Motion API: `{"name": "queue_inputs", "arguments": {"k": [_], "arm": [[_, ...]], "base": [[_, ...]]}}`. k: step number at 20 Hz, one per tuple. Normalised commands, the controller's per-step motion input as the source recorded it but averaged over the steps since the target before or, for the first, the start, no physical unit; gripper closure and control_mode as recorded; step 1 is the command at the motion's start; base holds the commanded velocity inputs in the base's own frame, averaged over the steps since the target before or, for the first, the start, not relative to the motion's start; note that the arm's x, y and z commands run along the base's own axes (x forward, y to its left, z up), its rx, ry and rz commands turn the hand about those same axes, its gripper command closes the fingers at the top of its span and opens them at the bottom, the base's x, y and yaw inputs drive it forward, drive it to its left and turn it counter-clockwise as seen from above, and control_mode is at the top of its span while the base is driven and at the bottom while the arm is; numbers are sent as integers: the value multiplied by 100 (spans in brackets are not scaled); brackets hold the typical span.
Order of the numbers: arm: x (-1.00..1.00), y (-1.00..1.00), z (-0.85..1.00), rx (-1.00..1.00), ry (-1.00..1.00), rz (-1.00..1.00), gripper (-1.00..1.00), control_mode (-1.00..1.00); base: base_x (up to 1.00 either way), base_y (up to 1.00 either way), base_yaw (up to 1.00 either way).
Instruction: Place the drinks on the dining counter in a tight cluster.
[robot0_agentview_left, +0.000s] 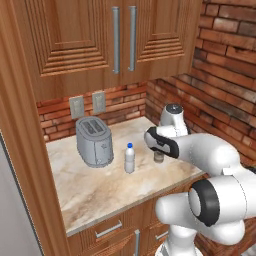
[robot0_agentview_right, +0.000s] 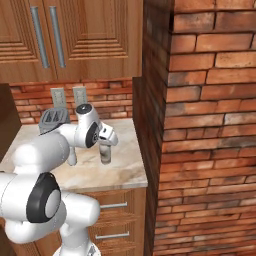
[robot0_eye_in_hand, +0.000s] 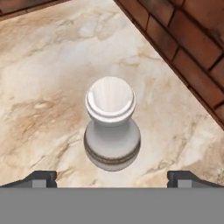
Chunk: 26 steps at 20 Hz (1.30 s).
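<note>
Grey bottle (robot0_eye_in_hand: 112, 131) stands upright on the marbled tabletop (robot0_eye_in_hand: 48, 87) near the brick wall (robot0_eye_in_hand: 188, 39), long axis vertical and pale cap up, directly below the open hand (robot0_eye_in_hand: 112, 177), while the white bottle (robot0_agentview_left: 129, 158) stands upright beside the toaster (robot0_agentview_left: 94, 141).

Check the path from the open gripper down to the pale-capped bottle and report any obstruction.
Nothing visible blocks it. The gripper hangs open above the grey-brown bottle, its fingertips apart on either side with bare counter around. The white bottle and toaster stand off to the side.
</note>
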Motion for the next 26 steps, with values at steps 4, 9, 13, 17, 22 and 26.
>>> {"name": "queue_inputs", "arguments": {"k": [4, 9, 13, 17, 22, 26], "arm": [[33, 0, -1, 0, 0, 0, -100, -100], [31, 0, 0, 0, 0, 0, -100, -100], [5, 0, -5, 0, 0, 0, -100, -100], [1, 0, -11, 0, 0, 0, -100, -100], [0, 0, -9, 0, 0, 0, -100, -100], [0, 0, -9, 0, -1, 0, -100, -100]], "base": [[0, 0, 0], [0, 0, 0], [0, 0, 0], [0, 0, 0], [0, 0, 0], [0, 0, 0]]}}
